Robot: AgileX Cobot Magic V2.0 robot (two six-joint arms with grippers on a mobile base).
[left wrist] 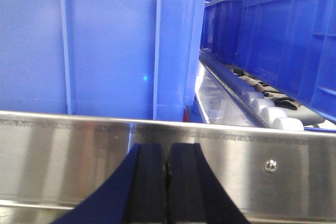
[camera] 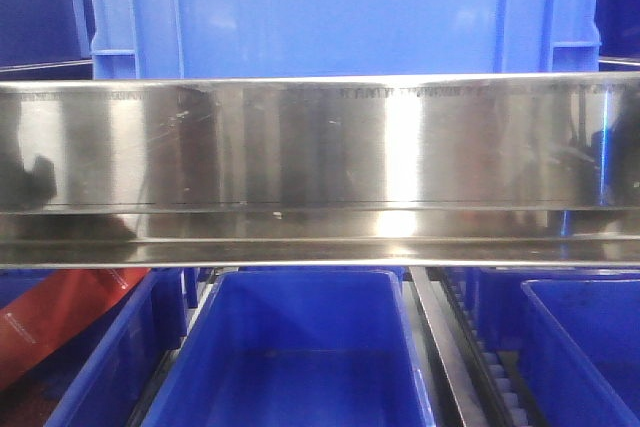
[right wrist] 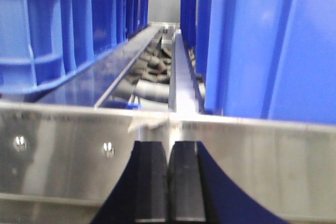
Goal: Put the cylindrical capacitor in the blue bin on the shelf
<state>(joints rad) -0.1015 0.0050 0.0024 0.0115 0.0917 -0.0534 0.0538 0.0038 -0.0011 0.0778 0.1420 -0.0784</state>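
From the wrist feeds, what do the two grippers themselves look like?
The left gripper and the right gripper look alike: two flat, matte black rectangular finger pads on dark navy-blue bodies that flare outward toward the camera. No cables or markings are visible.

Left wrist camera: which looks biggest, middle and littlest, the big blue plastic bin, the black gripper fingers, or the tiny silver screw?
1. Big blue plastic bin
2. Black gripper fingers, though they sit nearest the camera, so they look bigger than they are
3. Tiny silver screw

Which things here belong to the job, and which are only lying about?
Job:
- shelf rail
- blue bin
- left hand, shut
- right hand, shut
- capacitor: not visible

Lying about:
- red object
- rollers
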